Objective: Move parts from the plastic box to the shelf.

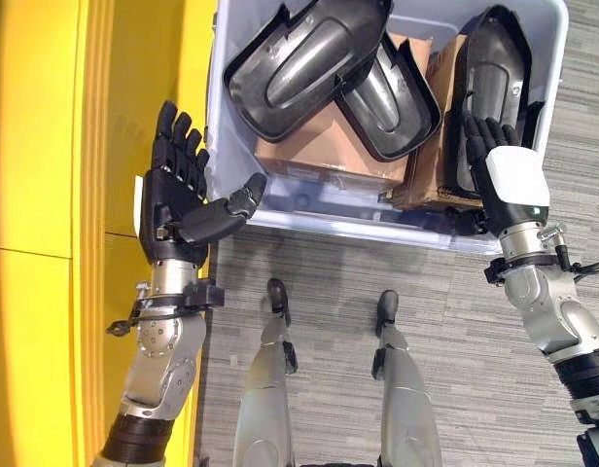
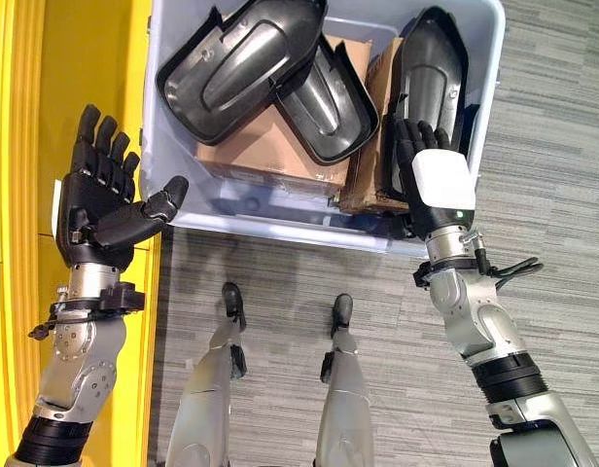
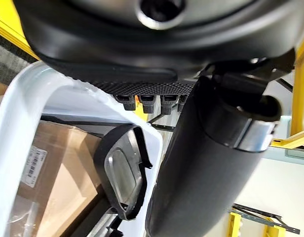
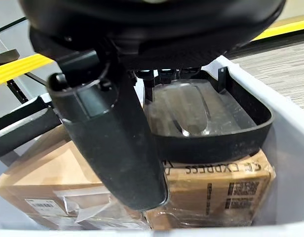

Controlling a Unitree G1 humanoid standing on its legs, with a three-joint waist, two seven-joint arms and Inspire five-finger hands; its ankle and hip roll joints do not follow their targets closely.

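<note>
Your right hand point(image 2: 431, 175), fingers straight and holding nothing, rested over the black part point(image 2: 431, 68) standing at the right end of the plastic box point(image 2: 479, 126); your left hand point(image 1: 178, 190) hovered spread open just outside the box's left wall. Two more black shells point(image 1: 309, 58) lay across cardboard cartons point(image 1: 319, 146) inside the box. These parts looked stiff, light and slick, so their raised rim seemed the best hold; carton labels carried print and barcodes.

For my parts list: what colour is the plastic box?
Pale translucent blue-white plastic box, seen best in the left eye view.
</note>
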